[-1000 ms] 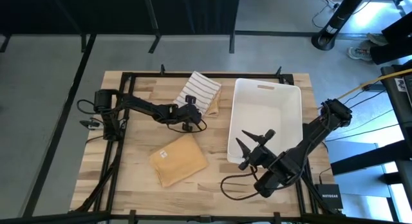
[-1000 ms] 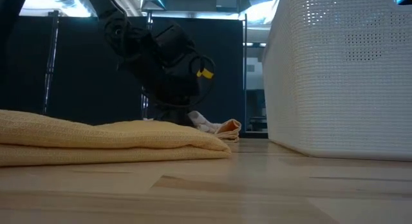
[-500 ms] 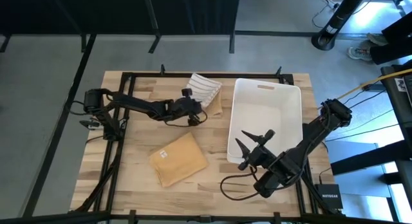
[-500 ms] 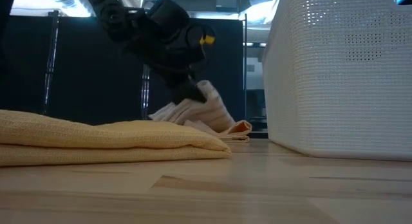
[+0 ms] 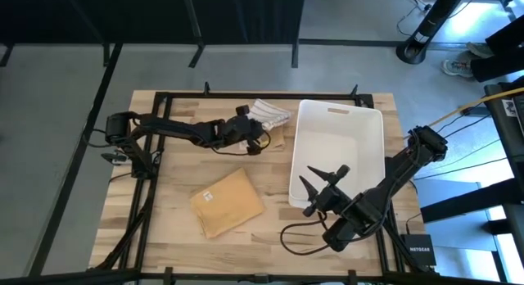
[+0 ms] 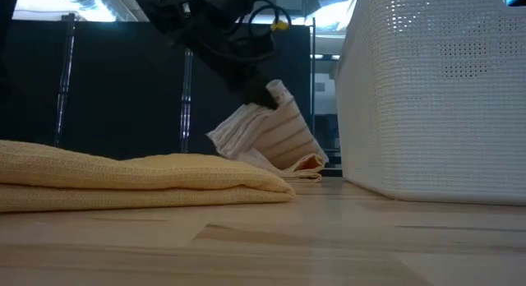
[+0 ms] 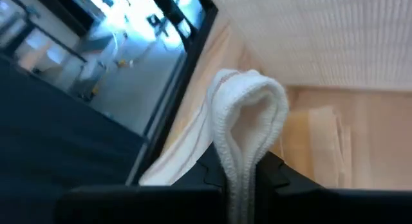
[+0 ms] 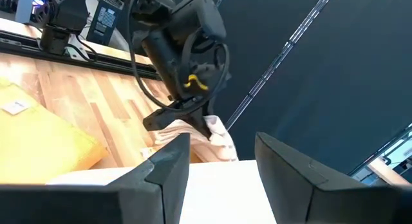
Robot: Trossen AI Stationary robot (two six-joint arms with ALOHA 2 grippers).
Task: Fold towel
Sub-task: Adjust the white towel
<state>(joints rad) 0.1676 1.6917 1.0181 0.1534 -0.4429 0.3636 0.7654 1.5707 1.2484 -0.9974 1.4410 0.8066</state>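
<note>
A white striped towel (image 5: 270, 115) lies at the table's far middle, on top of an orange cloth (image 5: 277, 140). My left gripper (image 5: 255, 137) is shut on the towel and has part of it raised; in the low view the towel (image 6: 267, 138) hangs from the gripper (image 6: 261, 90) down to the orange cloth (image 6: 308, 164). A folded yellow towel (image 5: 227, 201) lies flat at the near middle. My right gripper (image 5: 321, 180) waits open over the near left corner of the white bin (image 5: 340, 109). My left gripper pinches a fold of the striped towel (image 7: 239, 161) between its two fingers; the doubled cloth bulges out in a loop past the fingertips. The fingers slant down from the table's left. The held part is lifted, and the rest hangs slack with its lower edge (image 6: 246, 154) on the orange cloth.
The white bin (image 6: 436, 97) stands close on the right of the held towel. The yellow towel (image 6: 123, 179) fills the near middle. A black frame rail (image 5: 262, 95) runs along the far edge. Bare wood shows at the near left (image 5: 155, 219).
My left gripper has risen and moved toward the bin and the far edge, shut on the striped towel. The towel, flat a second ago, now has its near edge drawn up and over into a bunched, tent-like shape; its far part has stayed on the orange cloth.
</note>
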